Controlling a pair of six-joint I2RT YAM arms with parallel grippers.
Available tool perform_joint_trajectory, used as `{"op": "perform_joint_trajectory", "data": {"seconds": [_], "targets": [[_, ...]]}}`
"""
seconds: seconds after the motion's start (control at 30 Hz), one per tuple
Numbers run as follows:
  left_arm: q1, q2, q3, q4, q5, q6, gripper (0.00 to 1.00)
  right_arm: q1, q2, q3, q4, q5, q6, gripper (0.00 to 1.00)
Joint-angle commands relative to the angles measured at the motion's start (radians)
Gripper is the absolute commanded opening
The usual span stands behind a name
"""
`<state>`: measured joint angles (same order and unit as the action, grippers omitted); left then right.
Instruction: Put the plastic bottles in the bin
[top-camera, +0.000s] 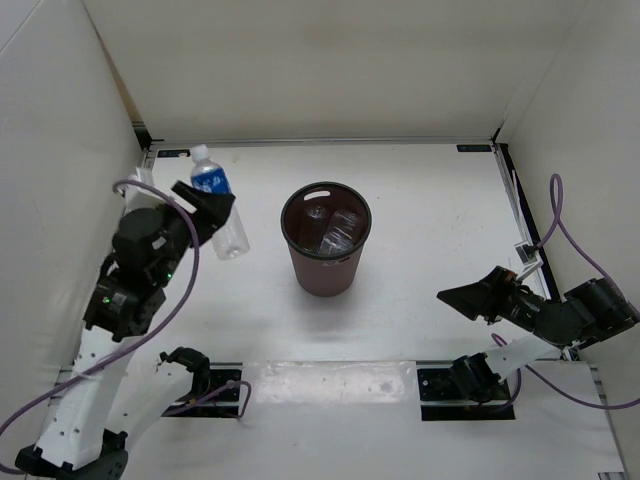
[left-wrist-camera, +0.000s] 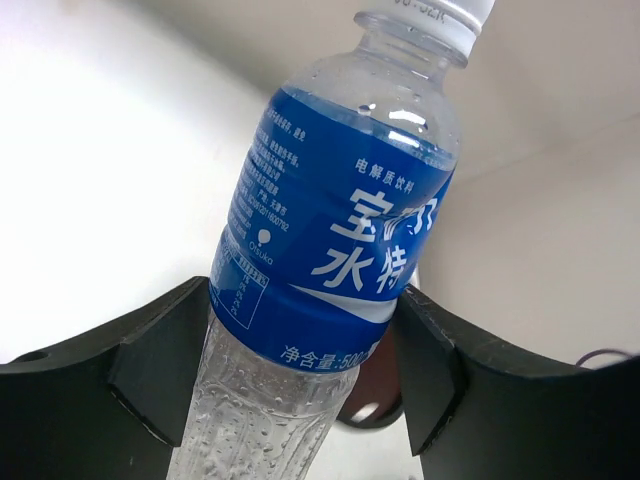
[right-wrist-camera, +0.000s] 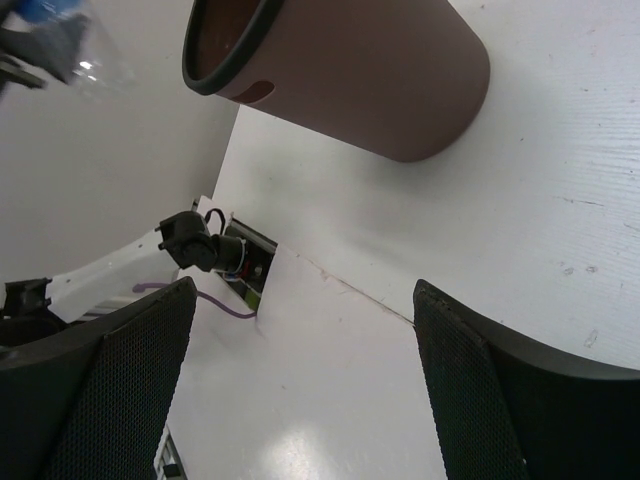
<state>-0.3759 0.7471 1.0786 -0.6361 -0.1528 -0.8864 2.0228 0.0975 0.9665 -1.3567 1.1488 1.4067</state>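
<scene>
The left fingers (left-wrist-camera: 150, 365) are clamping the blue-labelled bottle (top-camera: 220, 205) at the bench's (top-camera: 440, 210) ten o'clock, near the left wall (top-camera: 60, 150). The bin (top-camera: 326, 275) is standing at centre, well apart from all walls, with clear bottles (top-camera: 338, 232) lying inside. The right fingers (right-wrist-camera: 110, 390) are hanging apart at four o'clock.

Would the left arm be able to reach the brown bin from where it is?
Probably yes: the bin stands close to the left claw, which grips the blue-label bottle; only bare table lies between.

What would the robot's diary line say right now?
left pincer: shut on blue-label bottle, left of bin | right pincer: open, empty | bin: clear bottles inside
</scene>
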Motion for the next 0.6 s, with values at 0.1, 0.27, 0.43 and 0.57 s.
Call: {"op": "perform_joint_trajectory", "data": {"seconds": [0.1,0.27,0.43,0.57], "targets": [[-0.023,0.272,0.337,0.007,-0.033,0.249,0.13,0.005,-0.013,-0.003,-0.217,0.023,0.018,0.9],[-0.181,0.441,0.514,0.14,-0.059,0.387,0.12,0.001,-0.012,-0.003,-0.216,0.022,0.02,0.9],[-0.372,0.587,0.579,0.277,-0.14,0.6,0.08,-0.001,-0.013,-0.003,-0.216,0.022,0.017,0.9],[-0.469,0.666,0.609,0.314,-0.247,0.731,0.06,0.004,-0.013,-0.005,-0.214,0.022,0.015,0.9]]}}
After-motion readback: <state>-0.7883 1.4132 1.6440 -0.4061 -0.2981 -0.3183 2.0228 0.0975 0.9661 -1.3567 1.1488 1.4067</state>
